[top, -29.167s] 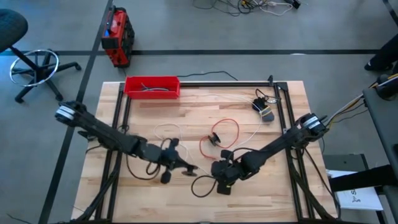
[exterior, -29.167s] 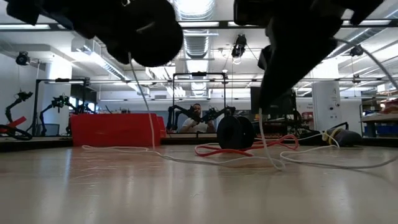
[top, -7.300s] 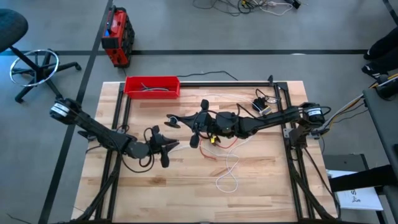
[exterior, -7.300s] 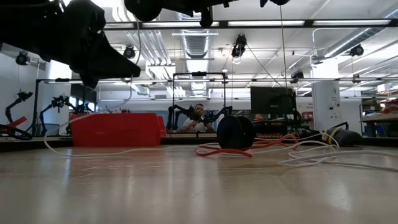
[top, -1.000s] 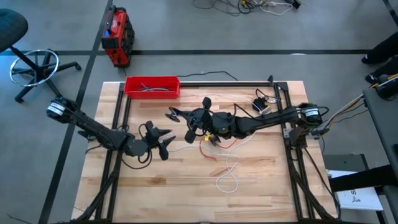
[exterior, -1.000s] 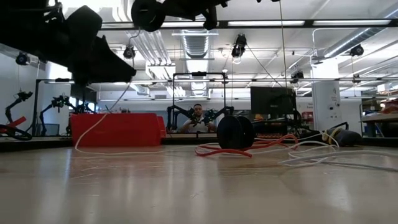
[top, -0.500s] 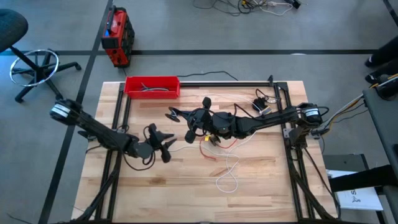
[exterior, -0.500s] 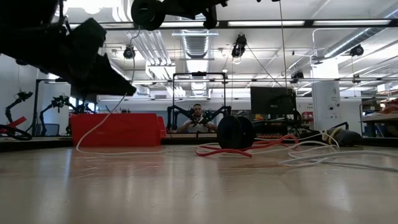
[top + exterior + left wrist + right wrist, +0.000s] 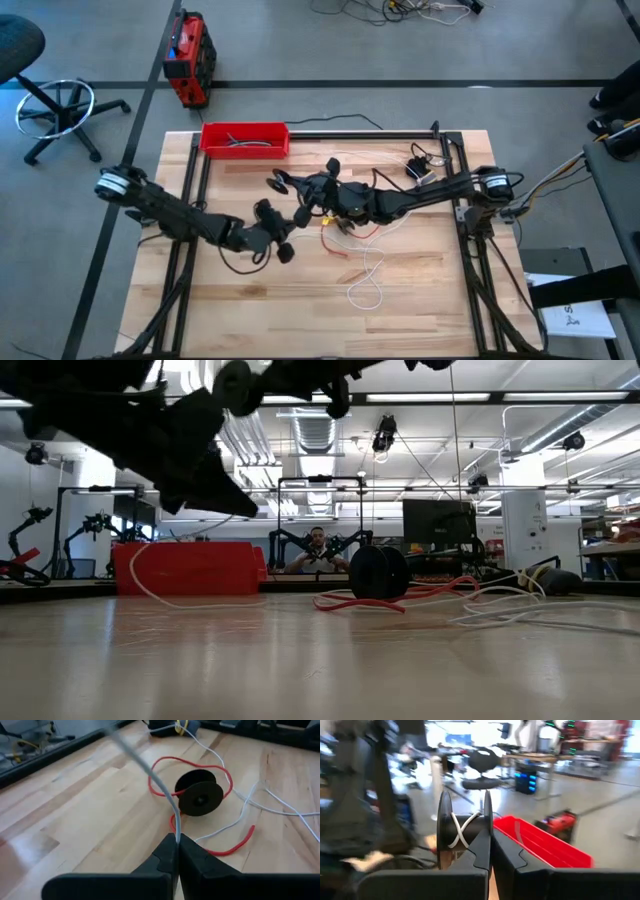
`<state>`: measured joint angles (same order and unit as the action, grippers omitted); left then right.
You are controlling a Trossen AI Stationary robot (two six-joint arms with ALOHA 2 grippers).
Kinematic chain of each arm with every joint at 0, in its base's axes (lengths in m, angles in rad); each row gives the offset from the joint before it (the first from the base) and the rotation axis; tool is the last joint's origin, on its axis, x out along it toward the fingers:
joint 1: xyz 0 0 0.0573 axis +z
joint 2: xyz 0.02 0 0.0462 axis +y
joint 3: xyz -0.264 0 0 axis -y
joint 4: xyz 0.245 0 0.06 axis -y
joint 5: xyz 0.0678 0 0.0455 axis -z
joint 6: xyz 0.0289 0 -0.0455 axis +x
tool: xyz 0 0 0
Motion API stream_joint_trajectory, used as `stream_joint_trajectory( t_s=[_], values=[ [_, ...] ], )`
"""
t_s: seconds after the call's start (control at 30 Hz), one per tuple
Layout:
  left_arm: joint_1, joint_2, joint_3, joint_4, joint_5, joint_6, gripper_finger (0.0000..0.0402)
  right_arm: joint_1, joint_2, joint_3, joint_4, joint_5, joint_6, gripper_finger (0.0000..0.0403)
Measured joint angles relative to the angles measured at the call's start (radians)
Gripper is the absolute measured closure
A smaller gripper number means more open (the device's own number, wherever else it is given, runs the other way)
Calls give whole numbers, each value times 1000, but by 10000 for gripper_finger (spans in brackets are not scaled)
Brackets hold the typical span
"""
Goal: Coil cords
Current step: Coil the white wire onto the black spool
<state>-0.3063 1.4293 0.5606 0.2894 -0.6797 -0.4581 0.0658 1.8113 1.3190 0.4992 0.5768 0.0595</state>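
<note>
Step in hand: winding the white cord [image 9: 368, 275] onto a spool. The right gripper [image 9: 490, 851] is raised over the middle of the desk [image 9: 430, 300], nearer the far edge, fingers narrowed down tight on the flange of a black spool [image 9: 464, 832] that already carries a few crossed wraps of white cord. The left gripper [image 9: 176, 851] sits left of centre, just beside the right one, fingers pressed together on the white cord, which runs up and away from them toward the spool. I judge the left arm is feeding and guiding the cord while the right holds the spool.

Where the cords are: the rest of the white cord trails loose across the desk, ending in a small loop toward the near edge, right of centre. The red cord [image 9: 225, 851] lies slack around a 2nd black spool [image 9: 201, 797] resting on the desk near the middle, not yet wound. A red tray [image 9: 245, 139] sits at the far left corner, well apart.

Next move, as a judgement: carry the pinched cord around the spool for another turn, keeping light tension so wraps lie between the 2 flanges. Slack near the red cord could snag it.
</note>
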Motion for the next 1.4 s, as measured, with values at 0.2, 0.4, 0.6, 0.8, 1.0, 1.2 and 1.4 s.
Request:
stream_joint_trajectory(
  t_s=[0.2, 0.4, 0.6, 0.8, 1.0, 1.2, 1.4],
  values=[
    [32, 56, 119, -93, 90, 28, 401, 0, 24, 0, -11, 18, 1, 403],
    [38, 40, 197, -213, 126, 120, 401, 0, 37, 0, -79, 17, 0, 403],
    [39, -22, 235, -340, 217, 166, 401, -9, 36, 2, -124, -59, -31, 403],
    [38, -101, 229, -393, 395, 168, 401, -18, 36, 1, -183, -63, -44, 402],
    [38, -161, 211, -399, 468, 172, 401, -18, 36, 1, -184, -87, -58, 402],
    [37, -160, 208, -434, 472, 167, 398, -18, 32, -2, -183, -93, -27, 403],
    [23, -182, 172, -455, 426, 139, 366, -22, 5, -8, -244, -79, -47, 403]
  ],
)
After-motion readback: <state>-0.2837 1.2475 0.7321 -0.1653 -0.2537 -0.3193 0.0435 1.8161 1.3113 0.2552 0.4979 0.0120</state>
